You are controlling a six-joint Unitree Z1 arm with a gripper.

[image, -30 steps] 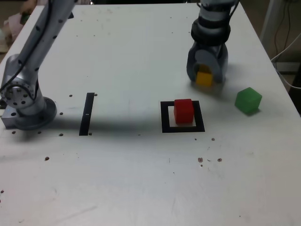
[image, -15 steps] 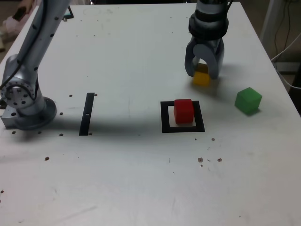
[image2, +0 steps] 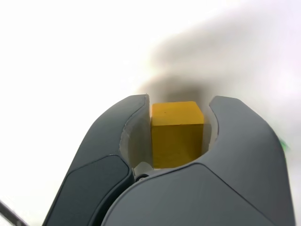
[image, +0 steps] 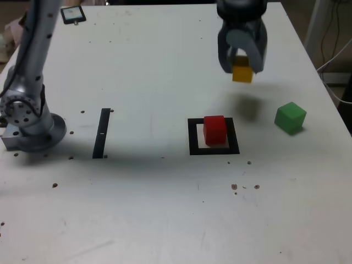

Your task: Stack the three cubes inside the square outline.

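Gripper (image: 242, 65) clamped on yellow cube (image: 242, 73), lifted clear of table (image: 165, 209), shadow below. In wrist view, yellow cube (image2: 177, 133) pinched between both jaws. Red cube (image: 215, 130) inside square outline (image: 193, 137). Green cube (image: 290, 117) on table at exterior view's right, apart from outline. Black strip (image: 102, 132) well off at exterior view's left.

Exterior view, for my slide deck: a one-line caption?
Gripper lifts yellow cube above table; red cube sits inside square outline, green cube waits.
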